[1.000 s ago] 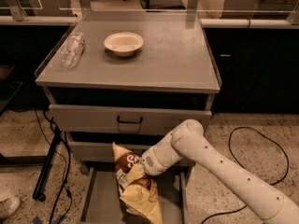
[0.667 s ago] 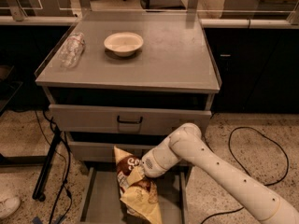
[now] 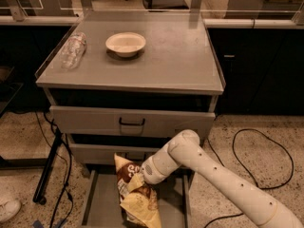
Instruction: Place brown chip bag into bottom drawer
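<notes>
Lowering the bag, slightly down from a second ago

My gripper (image 3: pixel 138 180) is clamped on the brown chip bag (image 3: pixel 137 204), which is crinkly foil, dark brown above and pale yellow below. The bag hangs upright over the bottom drawer (image 3: pixel 102 204), a shallow grey metal tray. On the tabletop (image 3: pixel 180 56) are a round white bowl (image 3: pixel 125 43) and a clear plastic bottle (image 3: pixel 73 50) lying on its side.

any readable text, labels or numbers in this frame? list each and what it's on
"So": white script on the dark top of the brown chip bag; the rest is hidden or blurred. The pincer is at the bag, over the bottom drawer.
Clear plastic bottle on the cabinet top: nothing legible.
White bowl: no text.
</notes>
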Robot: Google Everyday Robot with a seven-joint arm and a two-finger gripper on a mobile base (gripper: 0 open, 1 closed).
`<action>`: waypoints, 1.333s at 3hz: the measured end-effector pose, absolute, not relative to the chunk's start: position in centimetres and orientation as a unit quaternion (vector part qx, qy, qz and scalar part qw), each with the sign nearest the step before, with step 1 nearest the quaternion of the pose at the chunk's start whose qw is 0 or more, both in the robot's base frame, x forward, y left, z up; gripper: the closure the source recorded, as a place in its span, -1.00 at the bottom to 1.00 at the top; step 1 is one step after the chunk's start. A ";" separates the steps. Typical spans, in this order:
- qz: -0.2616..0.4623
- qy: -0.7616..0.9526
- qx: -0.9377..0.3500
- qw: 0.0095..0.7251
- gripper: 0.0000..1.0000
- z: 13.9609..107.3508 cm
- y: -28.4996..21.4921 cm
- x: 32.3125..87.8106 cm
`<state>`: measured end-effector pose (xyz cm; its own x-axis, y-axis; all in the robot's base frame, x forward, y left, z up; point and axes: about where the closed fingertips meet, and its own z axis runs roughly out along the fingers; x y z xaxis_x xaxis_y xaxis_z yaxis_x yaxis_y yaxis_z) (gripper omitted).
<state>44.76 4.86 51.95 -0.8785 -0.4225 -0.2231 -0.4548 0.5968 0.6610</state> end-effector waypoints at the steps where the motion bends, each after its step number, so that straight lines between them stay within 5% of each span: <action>1: 0.396 0.890 -0.226 -0.005 1.00 47.0 6.3 44.3; 4: 0.420 0.886 -0.190 -0.043 1.00 39.7 7.5 44.2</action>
